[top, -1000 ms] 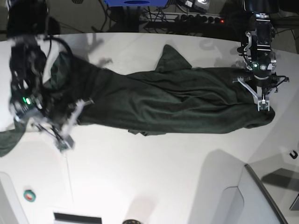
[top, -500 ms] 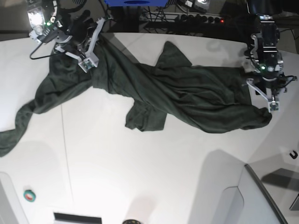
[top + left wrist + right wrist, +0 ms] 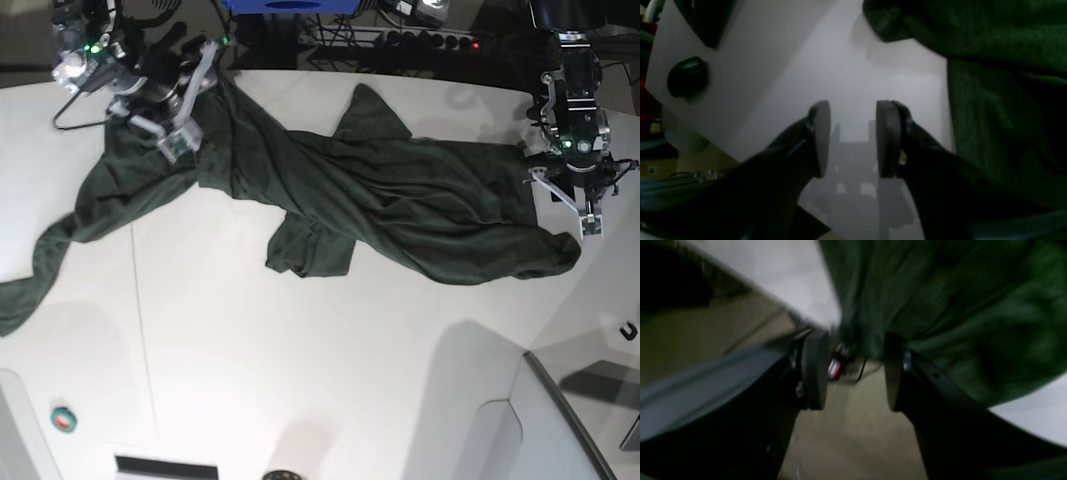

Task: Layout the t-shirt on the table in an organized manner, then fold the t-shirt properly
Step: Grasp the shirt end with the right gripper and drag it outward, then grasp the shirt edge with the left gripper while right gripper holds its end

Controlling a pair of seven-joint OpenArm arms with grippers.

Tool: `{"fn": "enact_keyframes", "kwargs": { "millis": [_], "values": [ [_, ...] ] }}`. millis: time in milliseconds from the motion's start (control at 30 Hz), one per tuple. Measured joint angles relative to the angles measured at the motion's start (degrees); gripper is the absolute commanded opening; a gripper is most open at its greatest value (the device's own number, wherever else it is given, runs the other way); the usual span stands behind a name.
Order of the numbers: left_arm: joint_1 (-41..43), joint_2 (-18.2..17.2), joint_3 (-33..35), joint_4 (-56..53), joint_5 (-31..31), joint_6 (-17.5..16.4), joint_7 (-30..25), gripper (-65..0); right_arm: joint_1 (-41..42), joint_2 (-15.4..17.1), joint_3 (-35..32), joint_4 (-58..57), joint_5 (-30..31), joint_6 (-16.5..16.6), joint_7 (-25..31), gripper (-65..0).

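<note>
The dark green t-shirt lies crumpled in a long diagonal band across the white table, with one end trailing off to the front left. At the back left, over that end of the shirt, is my right gripper. Its wrist view is blurred but shows the right gripper open, with the t-shirt just beyond the fingertips. My left gripper hovers at the shirt's right end. In its wrist view the left gripper is open over bare table, the t-shirt beside its right finger.
A grey angled panel fills the front right corner, with a small black hook near it. A small green and red object lies at the front left. Cables and a power strip run behind the table's far edge.
My right arm swung from the front left to the back left corner, dragging the shirt's end along, and its jaws have now opened. The left arm shifted only slightly.
</note>
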Motion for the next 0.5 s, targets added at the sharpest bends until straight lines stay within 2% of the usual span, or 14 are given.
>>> {"fn": "enact_keyframes", "kwargs": {
  "millis": [200, 300, 433, 500],
  "values": [
    [0.11, 0.09, 0.02, -0.02, 0.04, -0.02, -0.09, -42.8, 7.1, -0.09, 0.9, -1.36, -0.31, -0.11, -0.33, -38.4],
    [0.17, -0.04, 0.0, -0.02, 0.07, 0.02, -0.02, -42.8, 10.38, -0.15, -1.97, -4.28, -0.09, -0.11, -0.5, -37.7],
    [0.11, 0.04, 0.0, -0.02, 0.02, 0.0, -0.04, -42.8, 14.34, -0.07, -4.42, -11.96, -0.39, -0.11, -0.15, -27.5],
    [0.15, 0.0, 0.0, -0.02, 0.02, 0.0, -0.04, -42.8, 14.38, 0.02, -5.27, -13.73, -0.22, -0.15, -0.11, -27.5]
  ]
}}
